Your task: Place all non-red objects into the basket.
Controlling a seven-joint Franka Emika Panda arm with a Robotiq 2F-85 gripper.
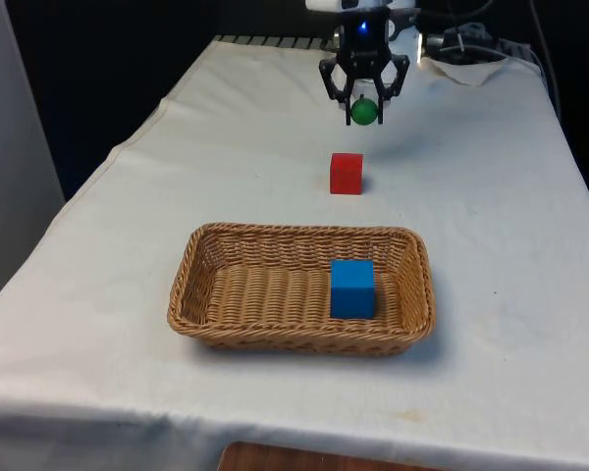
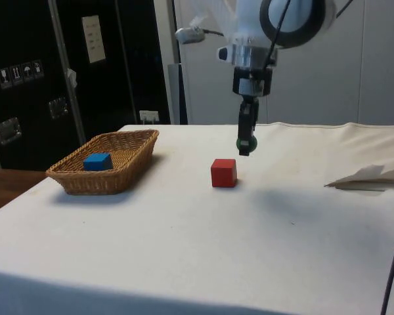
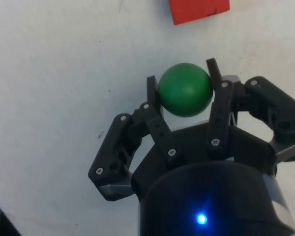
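Green ball clamped in my claw, above the white cloth

My black two-finger gripper [image 3: 185, 89] pinches a smooth green ball [image 3: 185, 89], one finger [image 3: 152, 90] pressed to each side of it, and the ball sits right at the fingertips. Beneath lies the white tablecloth [image 3: 64, 73]. A red block [image 3: 198, 10] rests on that cloth, apart from the ball and cut off by the frame edge.

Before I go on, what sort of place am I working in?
Probably a lab test bench: a table under a white cloth, dark cabinets behind, and toy props, a basket, a red cube, a green ball.
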